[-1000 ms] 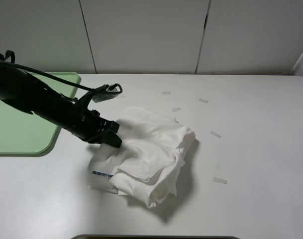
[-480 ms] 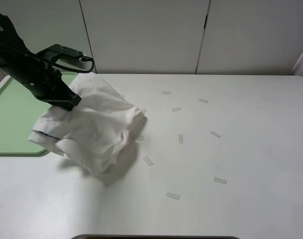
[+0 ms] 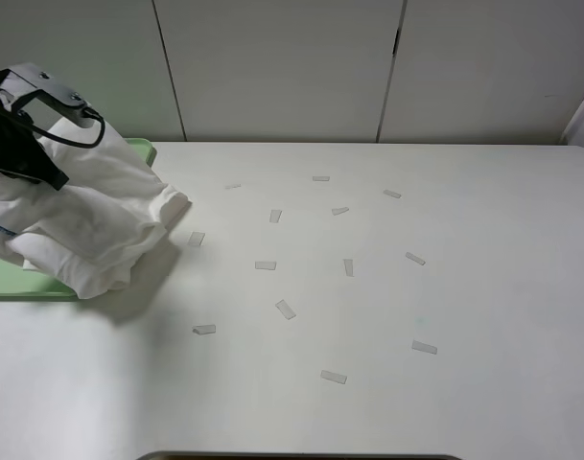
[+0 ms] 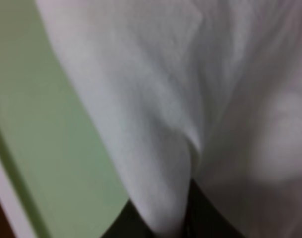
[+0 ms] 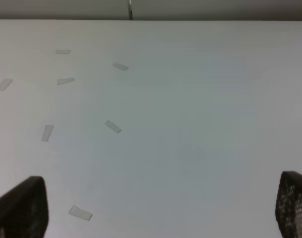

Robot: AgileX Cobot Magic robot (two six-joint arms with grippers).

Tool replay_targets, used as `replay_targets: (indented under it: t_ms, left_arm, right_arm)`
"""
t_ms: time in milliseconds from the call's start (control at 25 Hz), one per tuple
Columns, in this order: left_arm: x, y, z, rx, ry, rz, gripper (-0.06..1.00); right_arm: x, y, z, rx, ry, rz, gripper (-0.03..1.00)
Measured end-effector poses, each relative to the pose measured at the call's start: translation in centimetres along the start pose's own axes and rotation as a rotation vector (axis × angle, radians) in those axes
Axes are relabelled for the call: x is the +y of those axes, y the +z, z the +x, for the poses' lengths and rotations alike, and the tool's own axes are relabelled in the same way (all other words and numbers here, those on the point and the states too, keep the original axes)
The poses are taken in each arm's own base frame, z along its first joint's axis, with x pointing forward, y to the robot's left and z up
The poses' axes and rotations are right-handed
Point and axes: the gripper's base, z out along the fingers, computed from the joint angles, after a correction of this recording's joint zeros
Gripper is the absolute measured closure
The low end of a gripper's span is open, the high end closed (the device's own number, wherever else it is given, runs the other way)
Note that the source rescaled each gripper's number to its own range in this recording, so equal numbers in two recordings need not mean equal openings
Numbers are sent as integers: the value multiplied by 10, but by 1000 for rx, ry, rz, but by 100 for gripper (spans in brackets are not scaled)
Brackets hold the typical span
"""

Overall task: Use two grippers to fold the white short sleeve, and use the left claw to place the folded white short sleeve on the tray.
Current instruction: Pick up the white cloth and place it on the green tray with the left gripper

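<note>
The left gripper (image 3: 44,172) is squeezed tight on the white short sleeve (image 3: 90,225), so the bundle hangs off the table, far over at nine o'clock. It is held up there so it can go down onto the tray (image 3: 143,149), the green thing peeking out under it. The right gripper (image 5: 160,208) has its jaws wide apart and holds nothing, waiting over bare table (image 3: 416,287) with little tape strips (image 3: 286,309).

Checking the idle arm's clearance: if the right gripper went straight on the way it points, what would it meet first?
Probably the bare white table. The open right gripper points down at it, with only small tape strips lying off to one side; depth is unclear.
</note>
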Motion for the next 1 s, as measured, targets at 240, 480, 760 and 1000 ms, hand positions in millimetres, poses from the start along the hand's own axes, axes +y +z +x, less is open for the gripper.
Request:
replay_targets:
  t_ms: [240, 480, 760, 1000]
  left_arm:
    - [41, 18, 24, 8, -68, -79, 93]
    - [53, 37, 36, 22, -102, -83, 93]
    - [54, 47, 39, 23, -104, -79, 72]
    - [61, 32, 28, -101, -102, -136, 2]
  right_arm:
    - [0, 0, 0, 0, 0, 0, -3]
    - [0, 0, 0, 0, 0, 0, -3]
    - [0, 0, 0, 0, 0, 0, -3]
    - [0, 0, 0, 0, 0, 0, -3]
